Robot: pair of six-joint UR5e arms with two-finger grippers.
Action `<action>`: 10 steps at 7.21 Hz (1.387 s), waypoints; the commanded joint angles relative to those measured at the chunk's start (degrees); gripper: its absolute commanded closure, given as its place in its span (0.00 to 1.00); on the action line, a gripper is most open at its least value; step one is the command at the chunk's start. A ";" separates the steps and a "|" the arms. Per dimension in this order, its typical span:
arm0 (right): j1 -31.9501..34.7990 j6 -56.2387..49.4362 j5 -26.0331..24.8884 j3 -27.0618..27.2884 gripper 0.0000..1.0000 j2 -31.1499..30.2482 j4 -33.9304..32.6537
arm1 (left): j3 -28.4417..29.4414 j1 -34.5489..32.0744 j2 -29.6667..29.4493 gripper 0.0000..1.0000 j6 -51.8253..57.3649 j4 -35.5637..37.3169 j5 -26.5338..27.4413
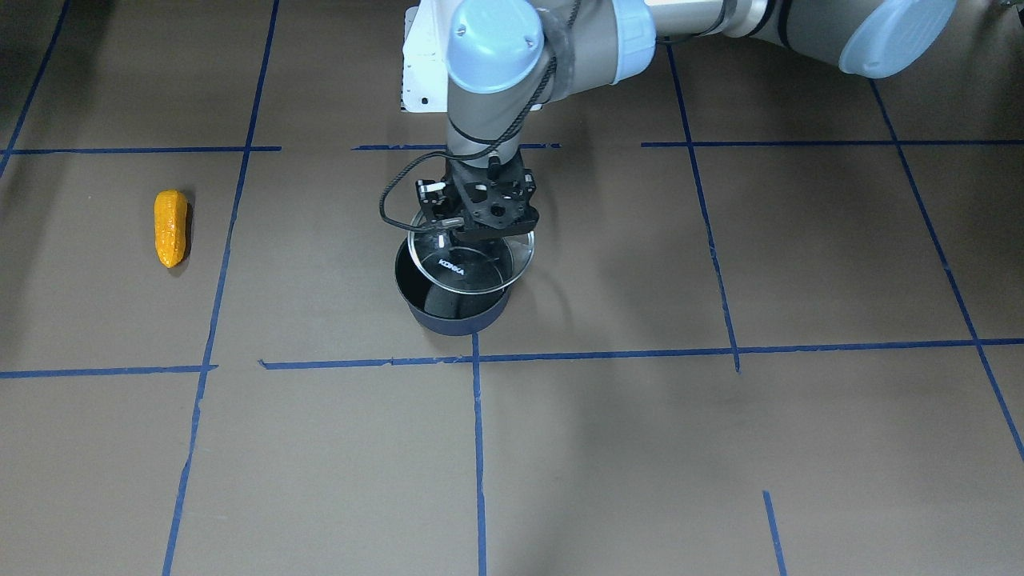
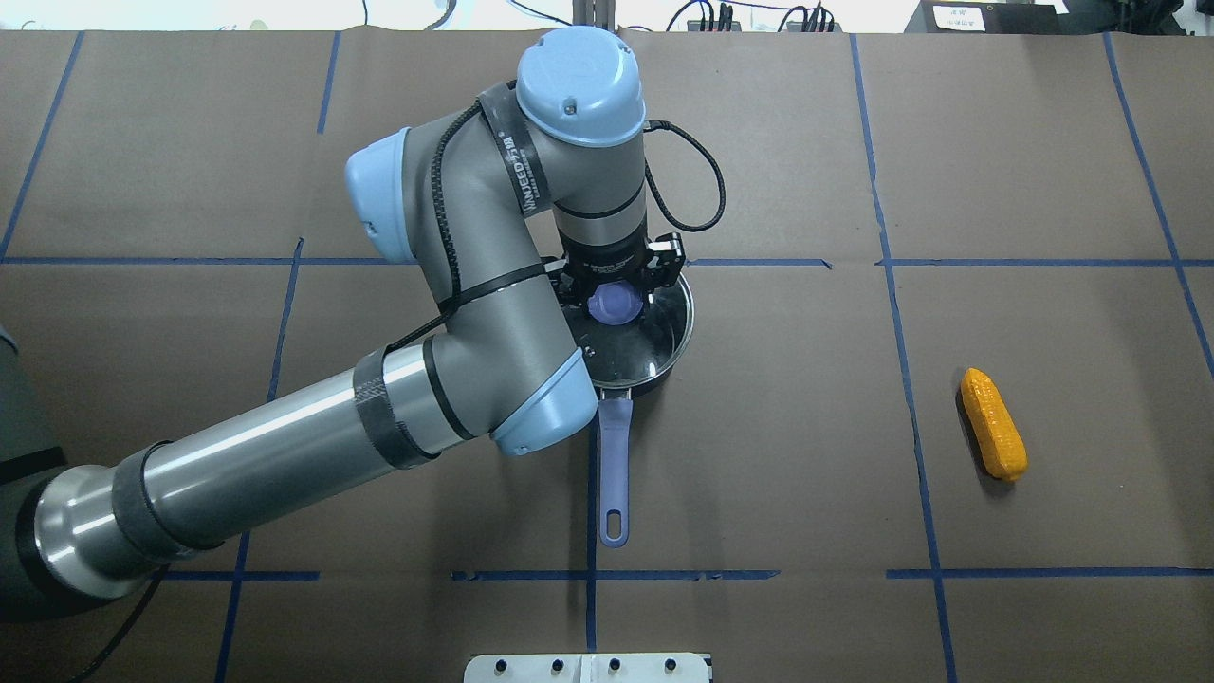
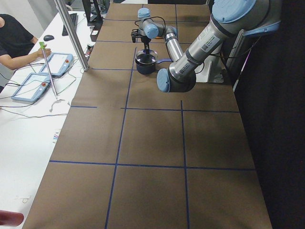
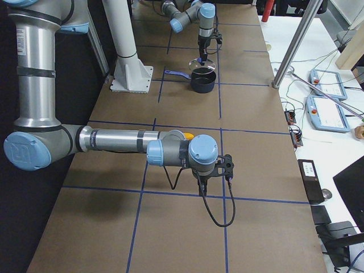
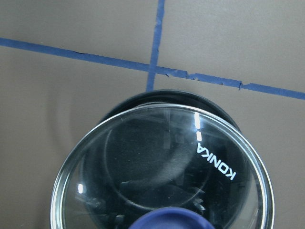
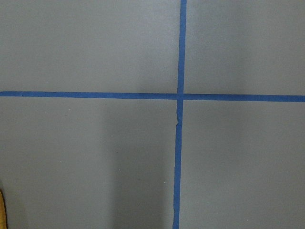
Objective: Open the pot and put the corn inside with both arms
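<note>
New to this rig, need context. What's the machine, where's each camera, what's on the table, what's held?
Two UR5e robots, a left arm and a right arm, at a brown table. Cameras: one facing the robot, one overhead behind it, one at each table end, one on each wrist. The left gripper holds a glass lid by its knob, tilted above the navy pot. An orange toy corn cob lies apart, on the robot's right. The right gripper hovers near it; open or shut, I cannot tell.

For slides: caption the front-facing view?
Left gripper holds the glass lid just above the open pot; corn lies far aside.
</note>
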 commanded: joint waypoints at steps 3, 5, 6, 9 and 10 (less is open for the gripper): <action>-0.04 0.14 0.11 0.62 0.00 0.01 0.70 | -10.01 -5.12 14.24 0.87 7.71 0.11 -0.20; -0.04 0.23 0.03 1.06 0.00 0.10 0.78 | -10.21 -4.69 18.55 0.86 8.78 -1.11 -0.28; -0.12 1.53 0.03 1.59 0.00 0.19 0.78 | -9.42 -4.60 20.57 0.86 8.61 -5.56 -0.28; -4.59 13.18 -0.06 5.27 0.00 0.45 3.31 | -6.51 -4.42 23.40 0.84 8.60 -10.09 -0.28; -7.22 20.37 -0.06 5.54 0.00 0.45 8.38 | -6.51 -4.42 23.84 0.84 8.60 -10.09 -0.37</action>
